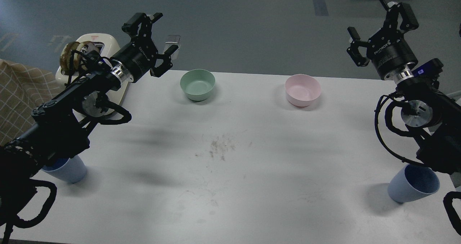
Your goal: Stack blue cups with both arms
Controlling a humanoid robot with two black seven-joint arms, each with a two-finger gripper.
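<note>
- Pale-blue cups sit well apart at the near corners of the white table: left cup half hidden under the left arm, right cup upright under the right forearm. Presumably laid out one per arm.
- Left gripper raised far beyond and above its cup, fingers spread wide, nothing between them, touching nothing.
- Right gripper likewise lifted high over the far right edge, fingers splayed, empty, well clear of its cup.
- Mint-green bowl just right of and below the left jaws; pink bowl well left of the right jaws; neither part of the job.
- Cream toaster behind the left wrist.
- Stacking not yet begun, judging by both cups untouched.
</note>
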